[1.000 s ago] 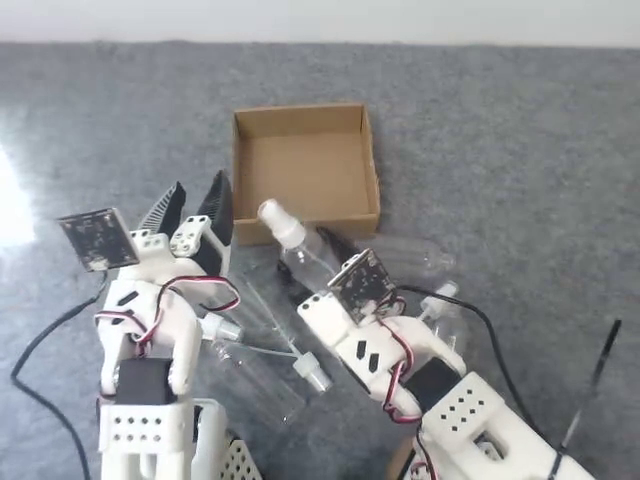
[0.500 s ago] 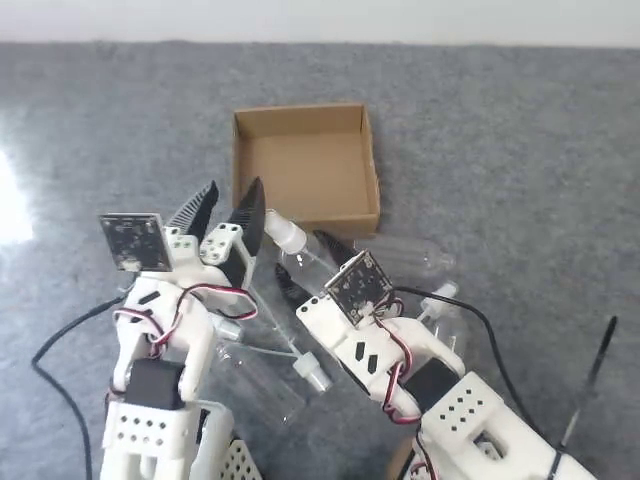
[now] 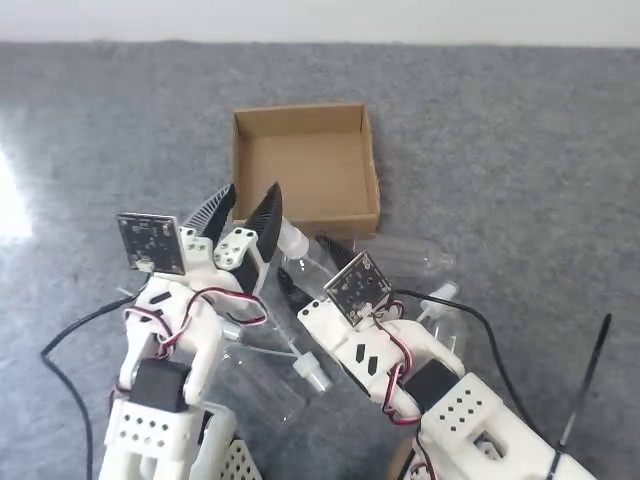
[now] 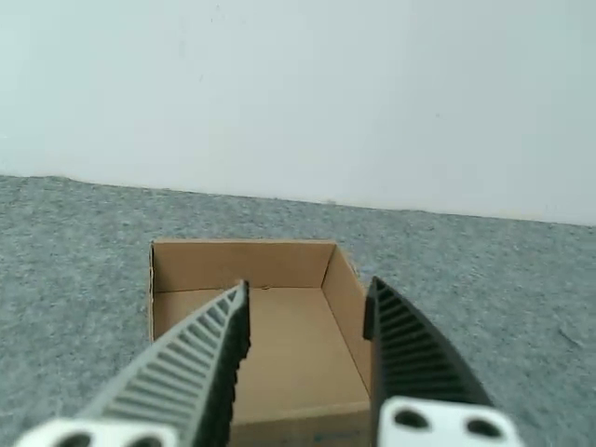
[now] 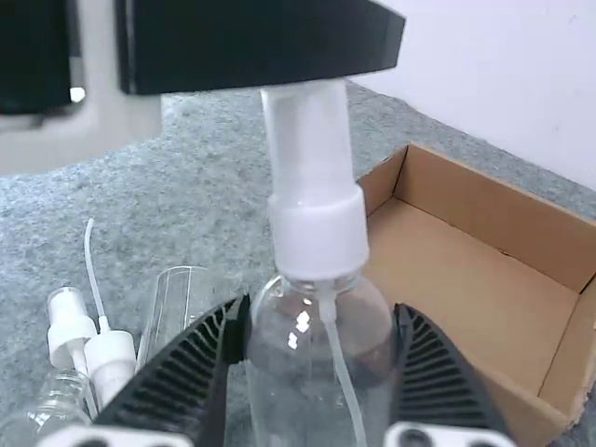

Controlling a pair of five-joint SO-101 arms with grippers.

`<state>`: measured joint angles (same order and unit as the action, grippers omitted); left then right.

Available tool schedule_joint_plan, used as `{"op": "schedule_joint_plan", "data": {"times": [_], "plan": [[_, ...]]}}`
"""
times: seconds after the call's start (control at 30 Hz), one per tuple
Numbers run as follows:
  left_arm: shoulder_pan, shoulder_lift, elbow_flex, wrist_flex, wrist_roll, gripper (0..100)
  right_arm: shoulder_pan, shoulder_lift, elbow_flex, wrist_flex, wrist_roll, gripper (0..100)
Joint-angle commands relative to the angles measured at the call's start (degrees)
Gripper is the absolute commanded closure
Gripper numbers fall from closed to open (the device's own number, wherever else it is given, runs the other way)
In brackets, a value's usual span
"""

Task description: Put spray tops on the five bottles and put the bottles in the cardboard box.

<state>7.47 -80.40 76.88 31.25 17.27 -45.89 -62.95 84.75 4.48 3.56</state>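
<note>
The bottle (image 5: pixel 317 358) being worked on stands upright just in front of the cardboard box (image 3: pixel 300 120), near its front wall and outside it. A white spray top (image 5: pixel 312 214) sits on its neck, with the thin tube running down inside the clear glass. The right claw (image 5: pixel 318 317) is clenched on the bottle's shoulder, one finger pressed to each side.

The left claw (image 4: pixel 307 289) hangs just to the left of the spray top with its fingers spread apart and nothing between them, pointing toward the box.

In the high view, a bare bottle (image 3: pixel 408 255) lies on its side to the right of the held one. Another capped bottle (image 3: pixel 445 305) lies beside the right arm. A further bottle (image 3: pixel 255 370) lies between the two arms, and a loose top (image 3: pixel 312 372) rests next to it. Everything sits on a grey mat (image 3: pixel 500 150).
</note>
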Motion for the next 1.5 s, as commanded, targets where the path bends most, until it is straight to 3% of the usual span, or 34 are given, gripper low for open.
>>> {"op": "schedule_joint_plan", "data": {"times": [0.0,0.3,0.6,1.03,1.47], "plan": [[-0.6,0.1,-1.5,-0.9,-0.5,81,-0.7,-2.1,-2.0,-1.1,-0.3,86.9],[-5.6,0.1,-7.4,4.9,2.5,81,-0.7,-2.1,-2.0,-1.3,-0.2,86.9],[-12.1,0.1,-7.7,4.7,7.7,81,-0.4,-2.1,-2.0,-1.5,-0.2,86.9],[-11.6,0.4,-4.4,4.6,7.8,81,-0.7,-2.6,-2.0,-1.7,-0.8,86.8],[-1.8,0.6,-1.5,4.7,7.5,81,-0.7,-2.7,-2.3,-1.7,-4.9,86.8]]}}
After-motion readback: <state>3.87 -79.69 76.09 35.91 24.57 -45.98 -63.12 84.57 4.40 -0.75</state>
